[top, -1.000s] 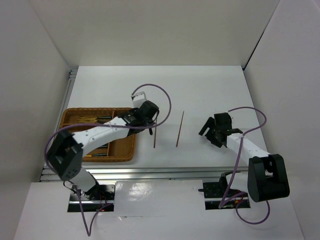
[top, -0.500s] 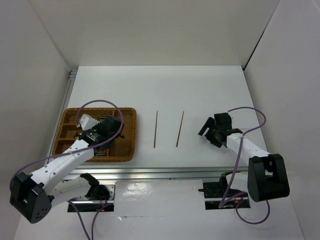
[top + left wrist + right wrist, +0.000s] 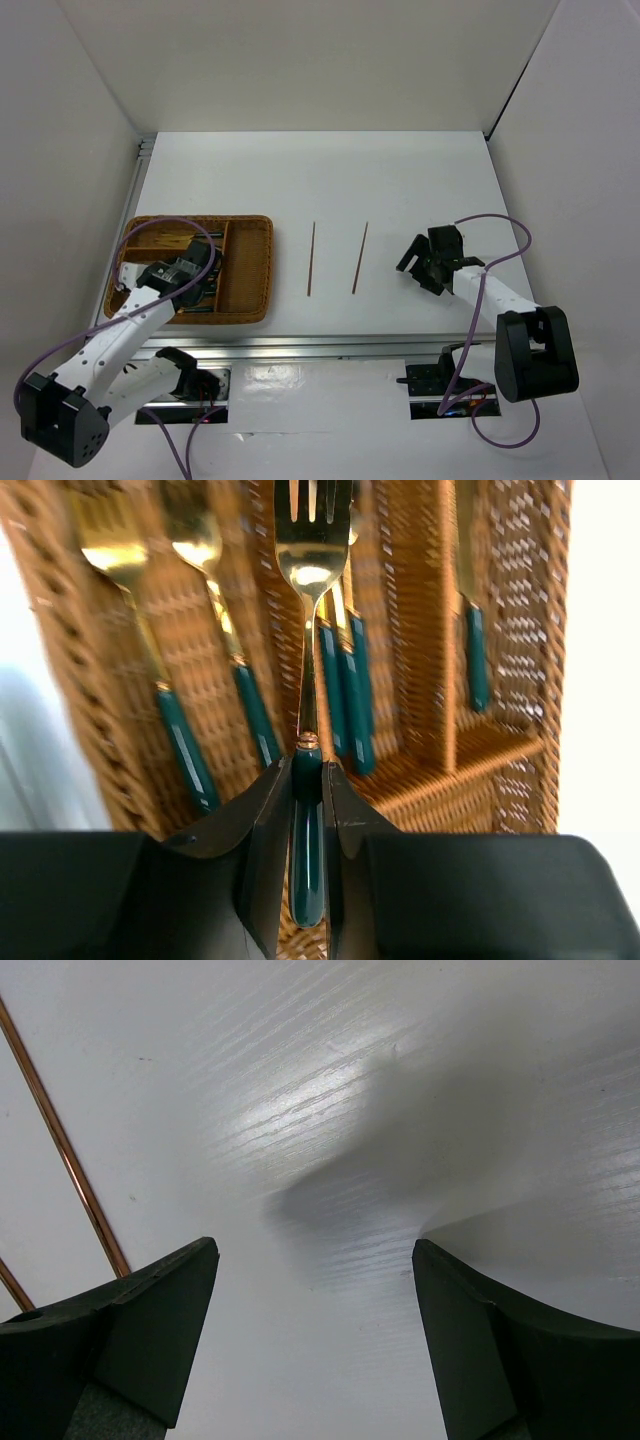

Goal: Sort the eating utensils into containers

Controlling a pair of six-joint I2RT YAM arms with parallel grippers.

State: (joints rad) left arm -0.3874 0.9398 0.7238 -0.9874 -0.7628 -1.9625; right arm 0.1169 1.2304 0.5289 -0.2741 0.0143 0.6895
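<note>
Surface: a white table (image 3: 400, 170) is standing inside plain white walls, with my two arm bases sitting at its near edge.

Item 1: a rectangular brown woven wicker tray (image 3: 255, 270) with dividers is lying at the table's left near side.

Item 2: my left gripper (image 3: 308, 780) is hanging over that tray. Its jaws are pinching a gold-headed fork with a dark green handle (image 3: 311, 560) at the top of the handle, tines pointing away from me. I cannot tell whether the fork is touching the wicker.

Item 3: other gold-and-green utensils are lying lengthwise in the tray beneath. Two (image 3: 150, 650) are resting in the left part, three green handles (image 3: 345, 690) are showing just behind the held fork, and one more piece (image 3: 470, 630) is occupying the compartment past a divider on the right.

Item 4: two thin brown sticks (image 3: 311, 258) (image 3: 360, 257) are lying on the bare table to the right of the tray, side by side and apart from each other.

Item 5: my right gripper (image 3: 312, 1250) is hovering low over the table just right of the sticks, jaws spread wide and gripping nothing.
</note>
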